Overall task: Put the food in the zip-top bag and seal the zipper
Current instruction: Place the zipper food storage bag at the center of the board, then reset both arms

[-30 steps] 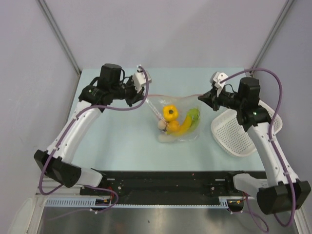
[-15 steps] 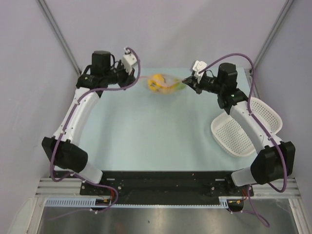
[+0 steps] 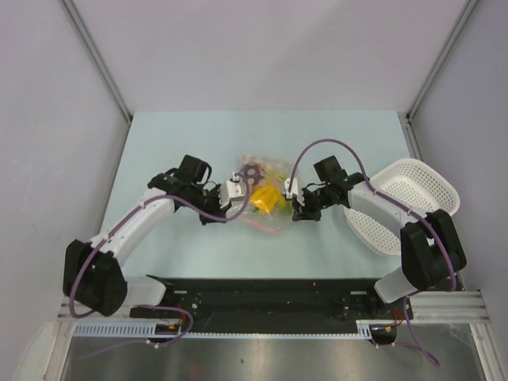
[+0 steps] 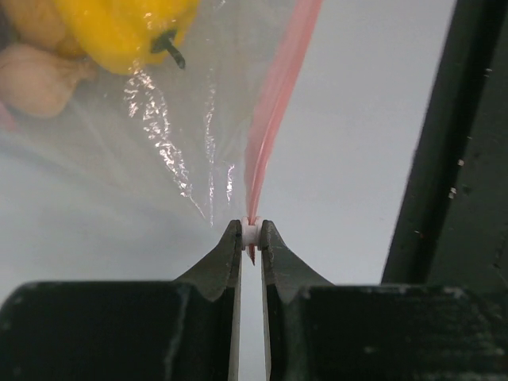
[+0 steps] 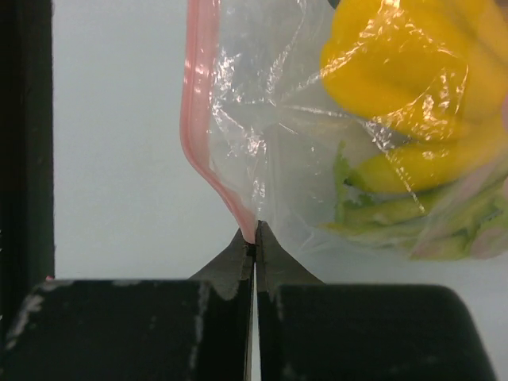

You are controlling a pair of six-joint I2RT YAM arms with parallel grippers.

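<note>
The clear zip-top bag [image 3: 268,181] is held between my two grippers over the middle of the table. Inside it is the food: a yellow piece [image 3: 262,200] [image 4: 119,28] [image 5: 397,71], a pale bulb [image 4: 36,75] and green leek [image 5: 381,210]. In the left wrist view my left gripper [image 4: 251,235] [image 3: 240,189] is shut on a small white piece at the end of the pink zipper [image 4: 274,103]. My right gripper [image 5: 255,234] [image 3: 298,211] is shut on the bag's other end, right beside the zipper [image 5: 194,103].
A white perforated basket [image 3: 409,198] lies at the right edge of the table, next to my right arm. A black rail [image 3: 270,294] runs along the near edge.
Both arms have come back from the far end of the table toward the near middle, carrying the bag with them. The bag now hangs lower and bunched between the grippers.
</note>
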